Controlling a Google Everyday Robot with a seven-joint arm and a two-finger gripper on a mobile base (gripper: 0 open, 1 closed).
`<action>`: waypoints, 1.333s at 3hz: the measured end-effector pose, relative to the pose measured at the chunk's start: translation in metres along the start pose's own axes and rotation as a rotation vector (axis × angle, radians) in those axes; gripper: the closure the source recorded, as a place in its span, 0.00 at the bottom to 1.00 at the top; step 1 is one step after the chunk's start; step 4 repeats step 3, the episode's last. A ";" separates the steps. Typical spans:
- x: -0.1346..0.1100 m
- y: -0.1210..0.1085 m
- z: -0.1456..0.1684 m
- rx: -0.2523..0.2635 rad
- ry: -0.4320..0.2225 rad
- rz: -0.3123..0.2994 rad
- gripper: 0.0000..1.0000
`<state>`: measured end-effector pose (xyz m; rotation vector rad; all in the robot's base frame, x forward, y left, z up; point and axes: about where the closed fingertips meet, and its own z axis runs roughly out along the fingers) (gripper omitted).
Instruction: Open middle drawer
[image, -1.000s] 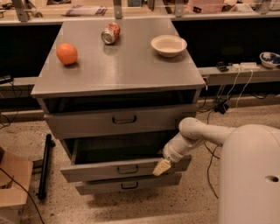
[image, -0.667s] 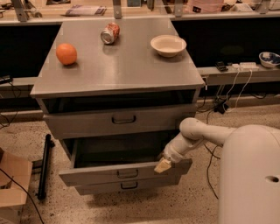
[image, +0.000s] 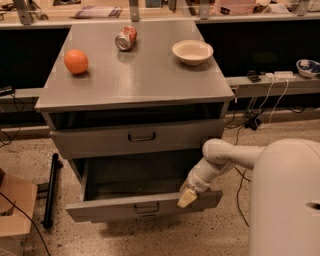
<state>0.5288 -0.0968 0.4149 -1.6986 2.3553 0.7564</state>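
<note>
The middle drawer (image: 107, 210) stands pulled out of the grey cabinet (image: 135, 80). Its dark inside shows, and its front panel faces 6 o'clock, toward the camera. The long axis of the panel runs from 9 to 3 o'clock, with the 3 o'clock end a little higher in the view. A small loop handle (image: 146, 207) sits near the middle of the panel. The gripper (image: 187, 198) rests against the top edge of the panel, at about 3 o'clock from the handle and near the right end. Whether it is open or clamped on anything cannot be told. The white arm (image: 225, 156) runs up from it toward 1 o'clock and joins the robot's body (image: 287, 200), which stands just beside the drawer's right end. At 12 o'clock above the open drawer is the top drawer (image: 100, 142), with a dark gap over it. On the cabinet top lie an orange (image: 76, 61) at 10 o'clock, a can (image: 126, 38) on its side at 12 o'clock and a bowl (image: 192, 51) at 2 o'clock, all well apart. On the floor at 9 o'clock from the drawer lie a black bar (image: 50, 192) and a cardboard box (image: 15, 212). Cables (image: 250, 120) hang at 2 o'clock.
</note>
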 end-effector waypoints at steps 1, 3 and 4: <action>0.013 0.025 0.018 -0.025 0.021 0.058 0.08; 0.027 0.048 0.027 -0.039 0.029 0.114 0.00; 0.027 0.048 0.027 -0.039 0.029 0.114 0.00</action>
